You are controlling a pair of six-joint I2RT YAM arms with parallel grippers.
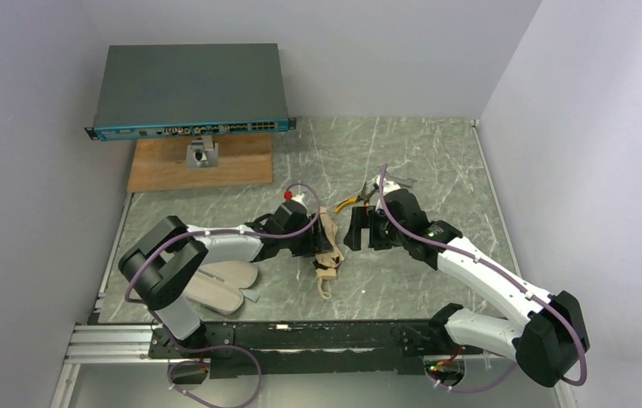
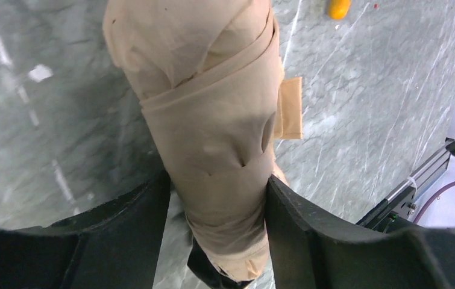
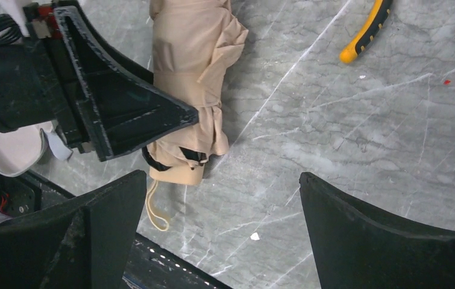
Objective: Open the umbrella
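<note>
- The umbrella (image 2: 207, 108) lies folded and strapped on the tabletop (image 1: 436, 161), mid-scene, with its cream handle (image 3: 179, 175) toward the near edge.
- The left claw (image 2: 217, 180) is clamped across the wrapped canopy, one finger pressing each side.
- The right claw (image 3: 223, 177) stands spread wide just right of the umbrella, gripping nothing.
- Yellow-handled pliers (image 3: 366, 33) lie near, on the far side.
- A pair of beige, foot-shaped pieces (image 1: 219, 285) lies near left, beside the left arm.
- A network switch (image 1: 190, 85) sits on a wooden board (image 1: 164, 170), far left.

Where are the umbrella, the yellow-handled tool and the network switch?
umbrella (image 2: 213, 138): left wrist view, wrapped fabric.
yellow-handled tool (image 3: 366, 33): right wrist view, handle.
network switch (image 1: 190, 85): top view, lid.
</note>
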